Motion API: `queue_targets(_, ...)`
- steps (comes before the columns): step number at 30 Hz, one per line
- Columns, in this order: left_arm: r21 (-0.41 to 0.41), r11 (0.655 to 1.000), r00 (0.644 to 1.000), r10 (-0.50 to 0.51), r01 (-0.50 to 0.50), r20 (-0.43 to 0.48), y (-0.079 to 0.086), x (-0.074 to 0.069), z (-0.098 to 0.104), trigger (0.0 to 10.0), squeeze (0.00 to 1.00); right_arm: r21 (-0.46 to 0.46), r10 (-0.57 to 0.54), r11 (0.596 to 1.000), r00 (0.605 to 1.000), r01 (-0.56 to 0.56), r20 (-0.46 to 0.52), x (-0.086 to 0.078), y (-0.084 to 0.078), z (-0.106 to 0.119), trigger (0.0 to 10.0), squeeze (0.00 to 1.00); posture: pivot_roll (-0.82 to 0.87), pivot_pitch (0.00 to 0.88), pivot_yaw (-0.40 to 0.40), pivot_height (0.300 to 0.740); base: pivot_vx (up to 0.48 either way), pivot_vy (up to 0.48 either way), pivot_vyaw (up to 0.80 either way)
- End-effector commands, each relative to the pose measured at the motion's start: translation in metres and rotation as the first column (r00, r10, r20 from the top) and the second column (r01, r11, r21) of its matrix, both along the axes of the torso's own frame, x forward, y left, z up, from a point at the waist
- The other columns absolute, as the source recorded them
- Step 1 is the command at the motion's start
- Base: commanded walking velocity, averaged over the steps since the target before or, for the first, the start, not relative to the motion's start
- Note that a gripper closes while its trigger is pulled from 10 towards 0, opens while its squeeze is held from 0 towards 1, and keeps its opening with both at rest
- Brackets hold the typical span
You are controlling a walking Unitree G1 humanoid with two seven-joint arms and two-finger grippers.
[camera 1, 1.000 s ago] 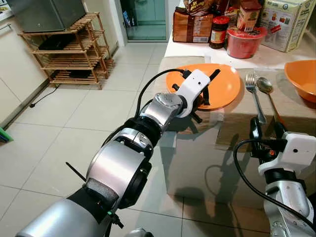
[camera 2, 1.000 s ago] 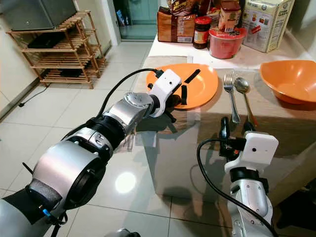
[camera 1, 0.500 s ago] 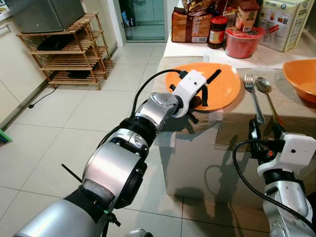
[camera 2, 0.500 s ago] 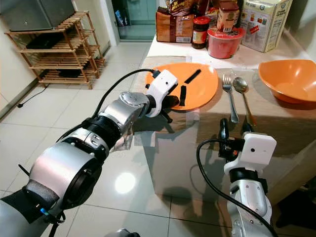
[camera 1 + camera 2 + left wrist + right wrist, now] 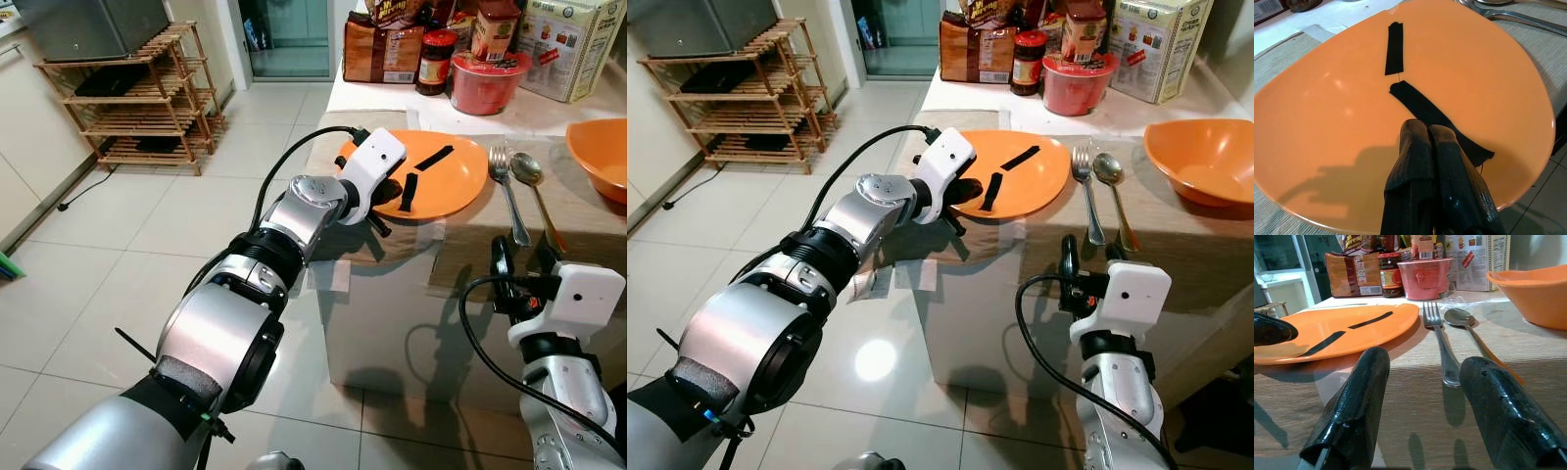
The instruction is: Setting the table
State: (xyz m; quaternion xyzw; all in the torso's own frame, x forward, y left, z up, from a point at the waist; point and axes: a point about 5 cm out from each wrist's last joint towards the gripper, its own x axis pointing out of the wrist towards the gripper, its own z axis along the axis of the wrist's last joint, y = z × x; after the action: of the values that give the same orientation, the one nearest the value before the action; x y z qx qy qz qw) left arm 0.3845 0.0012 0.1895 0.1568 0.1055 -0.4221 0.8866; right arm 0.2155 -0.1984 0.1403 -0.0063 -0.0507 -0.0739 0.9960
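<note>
An orange plate (image 5: 446,181) with two black strips on it lies on the woven mat at the table's left corner. My left gripper (image 5: 1428,128) is shut, its tips over the plate's left part, with nothing between the fingers. A fork (image 5: 506,196) and a spoon (image 5: 529,176) lie side by side just right of the plate. An orange bowl (image 5: 602,157) sits at the far right. My right gripper (image 5: 524,257) is open, low in front of the table's near edge and below the fork and spoon, holding nothing.
Behind the plate stand a red tub (image 5: 490,78), a dark jar (image 5: 435,61), brown food bags (image 5: 382,49) and a carton (image 5: 568,49). A wooden rack (image 5: 147,98) stands at the far left, across the tiled floor (image 5: 147,235).
The plate has shifted a little to the right, closer to the fork, while my left gripper has moved a little to the left. My right arm has barely moved.
</note>
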Motion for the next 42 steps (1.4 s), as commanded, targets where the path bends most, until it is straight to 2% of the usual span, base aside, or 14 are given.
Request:
queue_targets(1, 0.002, 1.0, 1.0, 0.005, -0.006, 0.018, -0.001, 0.002, 0.006, 10.0, 0.0, 0.007, 0.019, 1.0, 1.0, -0.018, 0.0, 0.002, 0.004, 0.0, 10.0, 0.0, -0.09, 0.0, 0.112, 0.735, 0.0, 0.0, 0.0)
queue_targets(6, 0.032, 0.999, 0.999, -0.006, 0.004, 0.048, -0.009, 0.002, 0.014, 10.0, 0.0, 0.009, 0.015, 1.0, 1.0, -0.015, 0.002, 0.002, 0.005, 0.0, 10.0, 0.0, -0.1, 0.0, 0.12, 0.735, 0.0, 0.0, 0.0)
queue_targets(9, 0.037, 0.999, 0.999, 0.004, -0.005, 0.033, -0.014, 0.0, 0.012, 10.0, 0.0, 0.012, 0.01, 1.0, 1.0, -0.01, 0.004, 0.001, 0.006, 0.0, 10.0, 0.0, -0.11, 0.0, 0.124, 0.735, 0.0, 0.0, 0.0)
queue_targets(15, 0.07, 0.996, 0.998, 0.049, -0.051, 0.031, -0.011, 0.0, 0.0, 10.0, 0.0, 0.004, 0.017, 1.0, 1.0, -0.017, 0.008, -0.001, 0.009, 0.001, 10.0, 0.0, -0.12, 0.0, 0.13, 0.735, 0.0, 0.0, 0.0)
queue_targets(23, 0.144, 0.986, 0.996, 0.082, -0.086, 0.035, -0.011, -0.001, -0.008, 10.0, 0.0, -0.006, 0.033, 0.999, 0.999, -0.033, -0.022, -0.017, 0.011, -0.002, 10.0, 0.0, -0.14, 0.0, 0.143, 0.735, 0.0, 0.0, 0.0)
queue_targets(28, 0.165, 0.984, 0.998, 0.063, -0.064, 0.015, -0.009, -0.002, -0.012, 10.0, 0.0, 0.004, 0.027, 1.0, 0.999, -0.027, -0.025, -0.018, 0.012, -0.003, 10.0, 0.0, -0.14, 0.0, 0.145, 0.735, 0.0, 0.0, 0.0)
queue_targets(32, 0.194, 0.981, 0.999, 0.034, -0.028, -0.03, -0.006, -0.005, -0.022, 10.0, 0.0, 0.006, 0.031, 1.0, 0.999, -0.031, -0.03, -0.017, 0.013, -0.004, 10.0, 0.0, -0.13, 0.0, 0.14, 0.735, 0.0, 0.0, 0.0)
queue_targets(42, 0.209, 0.976, 0.995, -0.035, 0.054, -0.094, 0.003, -0.009, -0.033, 10.0, 0.0, 0.008, 0.042, 0.999, 0.999, -0.041, -0.031, -0.011, 0.013, -0.005, 10.0, 0.0, -0.1, 0.0, 0.126, 0.735, 0.0, 0.0, 0.0)
